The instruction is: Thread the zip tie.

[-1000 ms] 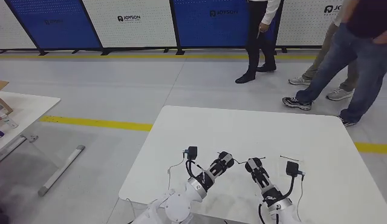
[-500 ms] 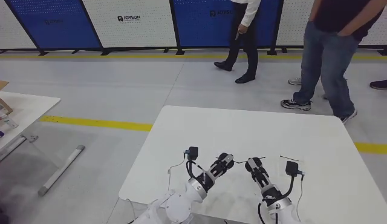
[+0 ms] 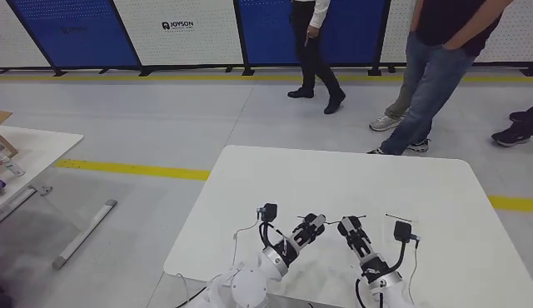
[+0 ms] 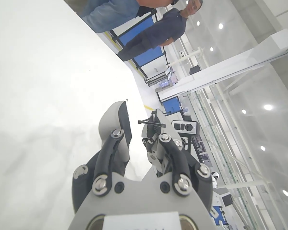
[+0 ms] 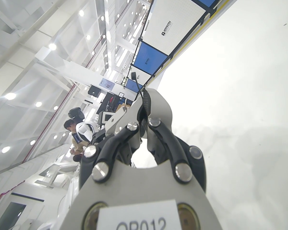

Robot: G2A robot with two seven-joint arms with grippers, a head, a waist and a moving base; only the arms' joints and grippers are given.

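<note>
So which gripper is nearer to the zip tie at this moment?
Right. The right gripper is shut on the zip tie, so it touches it. The left gripper stands open at the tie's free end, not holding it.

Your right gripper point(image 5: 145, 96) has its fingers pressed together on a thin black zip tie point(image 5: 138, 86). You can see the tie's small square head poking out past the fingertips, with the white table point(image 5: 230, 72) beside it.

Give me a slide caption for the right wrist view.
Right tool shut on a black zip tie, its head poking past the tips, above the white table.
</note>
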